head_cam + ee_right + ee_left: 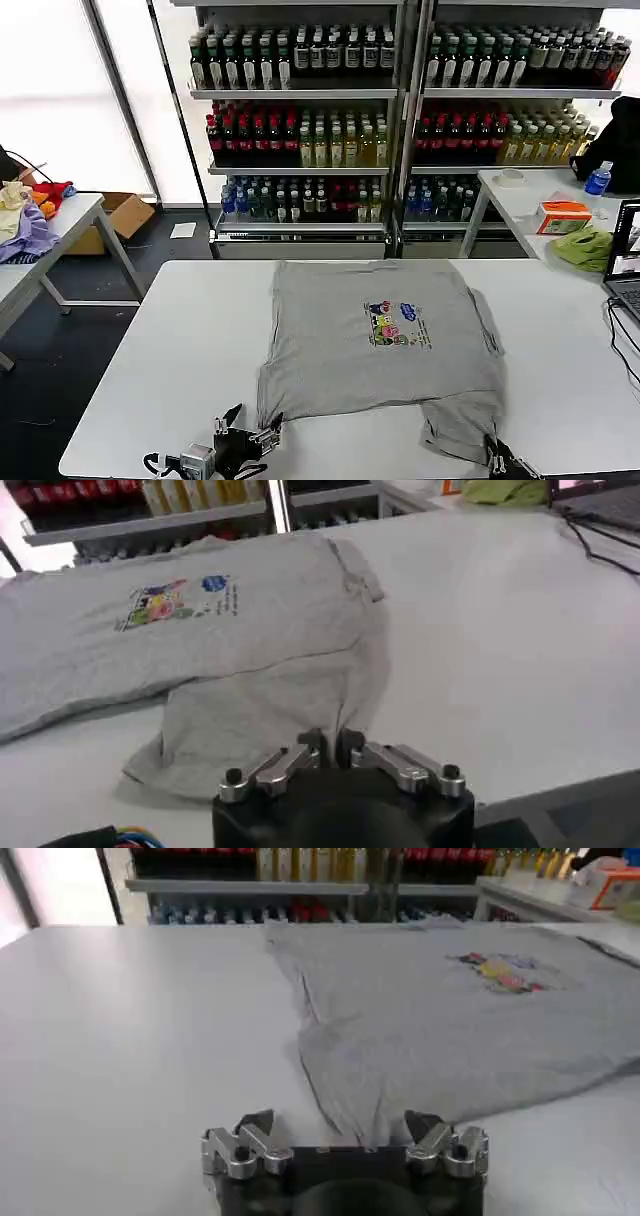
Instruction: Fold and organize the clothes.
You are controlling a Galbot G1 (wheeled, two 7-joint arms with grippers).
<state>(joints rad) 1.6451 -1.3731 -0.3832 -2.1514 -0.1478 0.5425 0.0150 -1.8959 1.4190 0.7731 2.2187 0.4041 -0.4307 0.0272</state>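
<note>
My spread left pincer and pinched right pincer sit at the near hem of 1 grey shirt, flat on the bench, no fold made.

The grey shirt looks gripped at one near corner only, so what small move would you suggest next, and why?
Probably close the left gripper on the shirt corner between its open fingers. The right gripper is already shut on the other near corner, so both should hold before lifting.
</note>
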